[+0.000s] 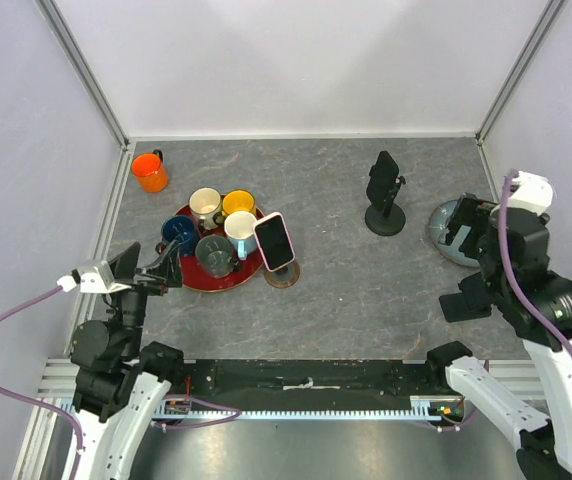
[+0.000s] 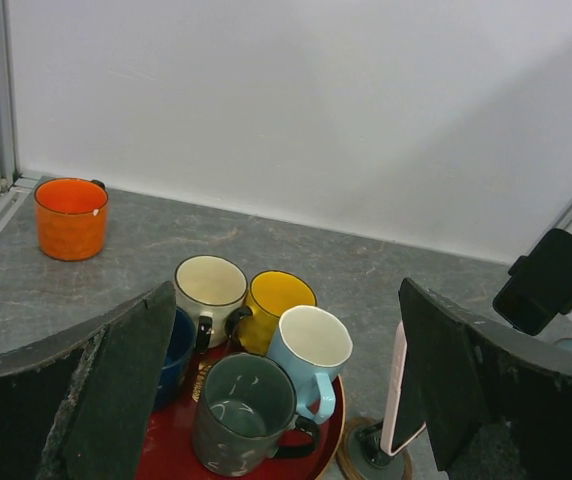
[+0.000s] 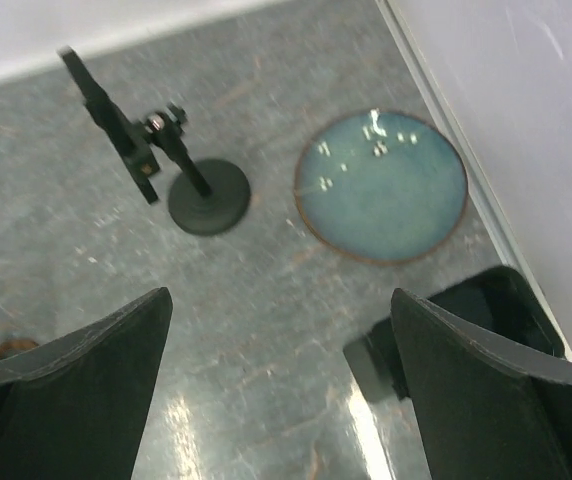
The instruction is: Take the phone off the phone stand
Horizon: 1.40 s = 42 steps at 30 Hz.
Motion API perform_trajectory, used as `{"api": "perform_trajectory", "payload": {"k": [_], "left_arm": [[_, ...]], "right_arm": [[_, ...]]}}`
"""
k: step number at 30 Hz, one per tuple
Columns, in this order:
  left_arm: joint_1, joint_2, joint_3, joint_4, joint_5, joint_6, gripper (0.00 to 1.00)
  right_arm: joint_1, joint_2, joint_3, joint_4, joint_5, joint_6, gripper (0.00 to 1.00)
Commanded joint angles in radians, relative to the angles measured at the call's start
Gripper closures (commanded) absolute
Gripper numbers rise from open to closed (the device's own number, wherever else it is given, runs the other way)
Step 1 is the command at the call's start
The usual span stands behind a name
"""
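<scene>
A phone in a pink case point(image 1: 275, 242) leans on a stand with a round wooden base point(image 1: 284, 277) near the table's middle left. In the left wrist view the phone point(image 2: 399, 395) shows edge-on, partly behind my right finger, with its stand base point(image 2: 364, 456) below. My left gripper point(image 1: 151, 268) is open and empty, hovering left of the phone at the front left of the mug tray; it also shows in the left wrist view point(image 2: 286, 330). A second, black stand point(image 1: 385, 195) with a black slab on it stands further right. My right gripper point(image 1: 469, 232) is open and empty, right of that stand point(image 3: 141, 150).
A red tray point(image 1: 191, 275) holds several mugs beside the phone stand. An orange mug point(image 1: 150, 171) stands at the back left. A blue-green plate point(image 3: 381, 185) lies near the right wall, partly under my right gripper. Walls close the table on three sides.
</scene>
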<state>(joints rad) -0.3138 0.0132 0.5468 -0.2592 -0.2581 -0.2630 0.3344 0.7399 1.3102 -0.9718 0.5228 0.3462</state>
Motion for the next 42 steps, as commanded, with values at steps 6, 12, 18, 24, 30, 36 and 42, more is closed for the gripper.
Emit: {"api": "perform_trajectory", "payload": {"k": [6, 12, 18, 24, 30, 36, 42], "left_arm": [[-0.088, -0.082, 0.012, -0.012, -0.04, 0.047, 0.0], [-0.136, -0.09, 0.013, -0.015, -0.046, 0.057, 0.0], [-0.175, -0.093, 0.019, -0.023, -0.047, 0.062, 0.0], [-0.202, -0.094, 0.019, -0.023, -0.059, 0.065, 0.0], [-0.241, -0.094, 0.019, -0.026, -0.063, 0.064, 0.0], [-0.266, -0.093, 0.021, -0.031, -0.056, 0.061, 0.0], [-0.268, -0.088, 0.021, -0.038, -0.047, 0.053, 0.0]], "right_arm": [[-0.003, 0.147, -0.019, -0.151, 0.118, 0.165, 0.02], [-0.073, 0.211, -0.029, -0.13, 0.221, 0.137, 0.02], [-0.293, 0.225, -0.069, -0.025, 0.137, 0.117, 0.02], [-0.564, 0.249, -0.08, 0.088, 0.103, 0.111, 0.02], [-0.791, 0.253, -0.181, 0.119, -0.117, 0.258, 0.02], [-0.834, 0.165, -0.244, 0.119, -0.095, 0.267, 0.02], [-0.834, 0.133, -0.311, 0.13, -0.067, 0.221, 0.02]]}}
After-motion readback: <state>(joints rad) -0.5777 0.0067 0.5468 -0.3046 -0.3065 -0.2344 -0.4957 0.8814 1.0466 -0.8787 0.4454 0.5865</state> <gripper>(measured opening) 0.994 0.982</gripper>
